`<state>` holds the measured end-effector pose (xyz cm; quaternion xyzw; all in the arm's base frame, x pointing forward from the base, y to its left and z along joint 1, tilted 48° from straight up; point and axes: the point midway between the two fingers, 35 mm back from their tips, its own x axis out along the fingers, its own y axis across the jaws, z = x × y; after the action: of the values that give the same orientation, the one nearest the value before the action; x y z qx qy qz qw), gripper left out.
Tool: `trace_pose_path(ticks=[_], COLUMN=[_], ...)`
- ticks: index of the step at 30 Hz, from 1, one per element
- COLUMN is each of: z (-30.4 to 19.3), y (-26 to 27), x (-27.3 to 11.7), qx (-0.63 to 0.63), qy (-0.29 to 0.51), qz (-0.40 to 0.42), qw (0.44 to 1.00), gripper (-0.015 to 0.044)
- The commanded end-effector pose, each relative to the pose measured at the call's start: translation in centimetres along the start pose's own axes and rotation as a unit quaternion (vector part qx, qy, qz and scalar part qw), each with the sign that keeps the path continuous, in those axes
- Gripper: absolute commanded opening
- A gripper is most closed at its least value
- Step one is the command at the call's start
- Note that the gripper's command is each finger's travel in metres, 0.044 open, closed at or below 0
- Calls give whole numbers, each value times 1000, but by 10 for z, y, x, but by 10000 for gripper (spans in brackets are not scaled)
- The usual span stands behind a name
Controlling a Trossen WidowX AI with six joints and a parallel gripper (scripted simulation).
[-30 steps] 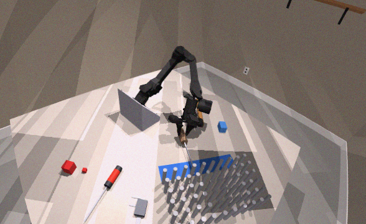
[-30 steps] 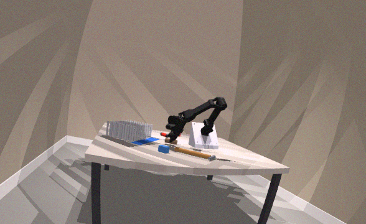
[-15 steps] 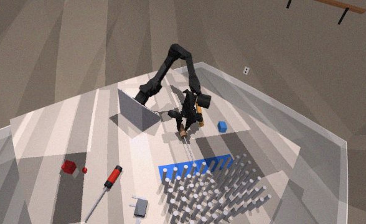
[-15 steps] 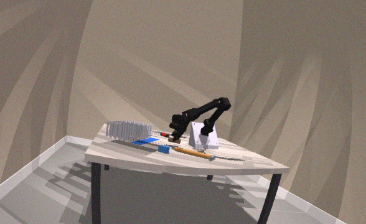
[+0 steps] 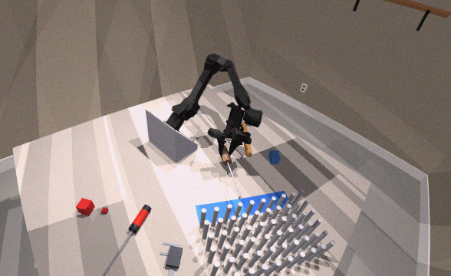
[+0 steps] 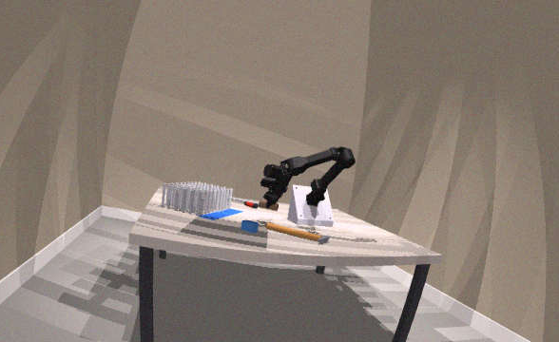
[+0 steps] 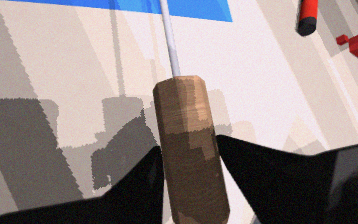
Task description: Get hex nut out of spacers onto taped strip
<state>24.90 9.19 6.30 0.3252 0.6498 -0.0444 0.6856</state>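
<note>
The fingers are closed on the wooden handle [image 5: 225, 156] [image 6: 269, 205] [image 7: 192, 145] of a tool whose thin shaft [image 5: 233, 179] [image 7: 170, 42] points away from the tabletop's [image 5: 68, 161] [image 6: 279, 251] far edge, toward the blue strip [image 5: 225, 203] [image 6: 222, 214] [image 7: 190, 6]; I cannot make out the nut.

Brown walls [image 5: 325, 46] [image 6: 241, 95] streaked with light and shadow — a pale wood-topped surface [image 5: 57, 165] [image 6: 189, 237] on dark legs [image 6: 146, 294], grey floor [image 5: 394, 215] [image 6: 70, 285] below.

The red-handled screwdriver's shaft [image 5: 119, 253] runs out past the top view's bottom edge.
</note>
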Motion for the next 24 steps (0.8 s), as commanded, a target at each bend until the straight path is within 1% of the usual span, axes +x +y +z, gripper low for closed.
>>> trace_pose_path(ticks=[1,15,16,24], z=[13,38,34,61], y=[-2,-24,-20,-41], x=[-21,-84,-68,-70], qx=[-3,-4,-1,-3], qy=[-3,-4,-2,-11], qz=[2,5,2,-8], qw=[1000,1000,1000,1000], gripper=[0,0,0,0])
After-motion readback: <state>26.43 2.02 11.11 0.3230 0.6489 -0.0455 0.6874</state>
